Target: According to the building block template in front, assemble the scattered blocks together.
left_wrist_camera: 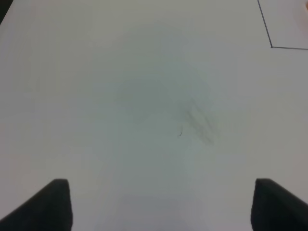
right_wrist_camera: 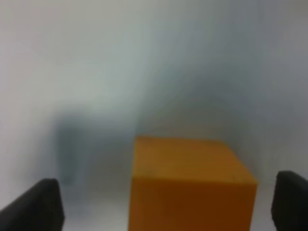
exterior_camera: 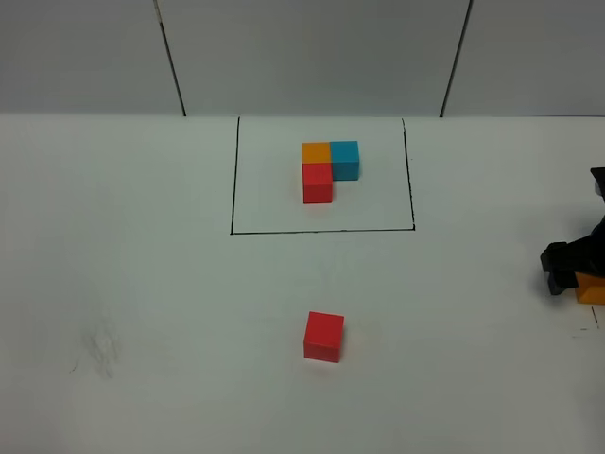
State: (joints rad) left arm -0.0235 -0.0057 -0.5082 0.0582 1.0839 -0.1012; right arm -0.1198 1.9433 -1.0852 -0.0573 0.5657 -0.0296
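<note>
The building block template [exterior_camera: 233,175] is a black-outlined square at the back middle, holding an orange cube [exterior_camera: 316,151] and a blue cube [exterior_camera: 345,159] side by side, with a red cube [exterior_camera: 318,183] joined to the orange. A loose red cube [exterior_camera: 323,337] lies in front of it. A loose orange cube [exterior_camera: 593,288] sits at the right edge. My right gripper [exterior_camera: 570,270] is open around this orange cube [right_wrist_camera: 190,183], with its fingers [right_wrist_camera: 33,207] apart from it. My left gripper [left_wrist_camera: 163,207] is open and empty over bare table. The loose blue cube is out of view.
The white table [exterior_camera: 142,284] has a faint dark smudge [exterior_camera: 99,348] at the front left, which also shows in the left wrist view [left_wrist_camera: 199,122]. A corner of the black outline [left_wrist_camera: 272,46] shows in the left wrist view. A grey wall stands behind the table.
</note>
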